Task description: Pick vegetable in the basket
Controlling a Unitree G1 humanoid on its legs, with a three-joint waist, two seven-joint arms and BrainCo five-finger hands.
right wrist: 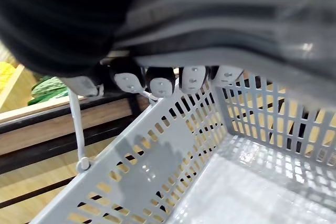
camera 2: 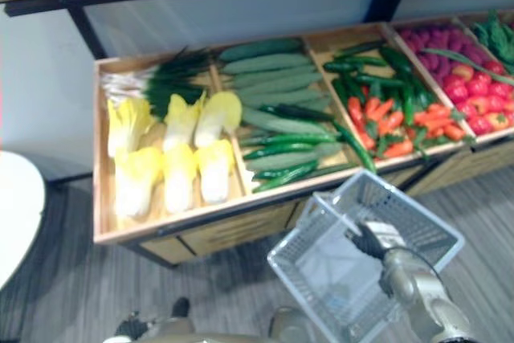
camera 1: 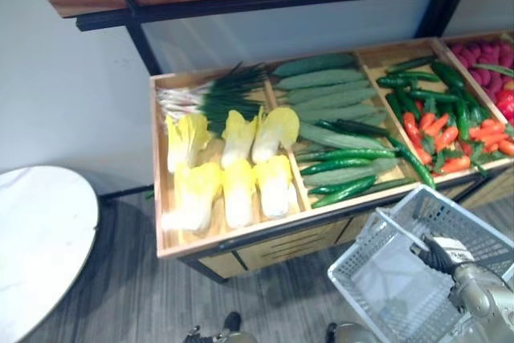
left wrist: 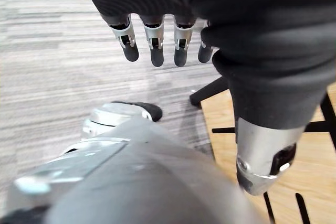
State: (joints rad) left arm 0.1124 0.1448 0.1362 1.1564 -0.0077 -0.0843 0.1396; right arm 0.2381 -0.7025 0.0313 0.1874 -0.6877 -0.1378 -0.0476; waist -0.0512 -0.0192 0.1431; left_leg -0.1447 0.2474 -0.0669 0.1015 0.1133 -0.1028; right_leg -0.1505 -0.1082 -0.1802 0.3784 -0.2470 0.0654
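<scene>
Basket: grey perforated plastic basket, empty, tilted, low on the robot's right and just in front of the stand.
Right hand: right hand carries the basket, its fingers curled round the thin pale handle.
Left hand: left hand hangs over the grey floor with its fingers loosely straight, holding nothing.
Stand: slanted wooden display stand split into compartments; none of its vegetables is in the basket yet.
Left compartment: pale yellow leafy cabbages in two rows, with long green onions behind them.
Middle compartment: thick pale green cucumbers stacked at the back, and slender dark green cucumbers lying across the front.
Right compartment: small orange-red carrots with leafy green tops, and long dark green vegetables behind them.
Cabbage handling: probably bulky and soft-leaved. The outer leaves would crush or tear, so take it round the firm middle or base, not the leaf tips.
Cucumber handling: likely stiff, smooth and a little slippery. A wrap round the mid-length should hold, while an end grip would let it swing.
Carrot handling: light and small, likely to slide out between the fingers, and crowded against its neighbours.
Best candidate: a front slender cucumber looks nearest the basket and lies loosely on top.
Free arm: the left hand would have to do the picking.
</scene>
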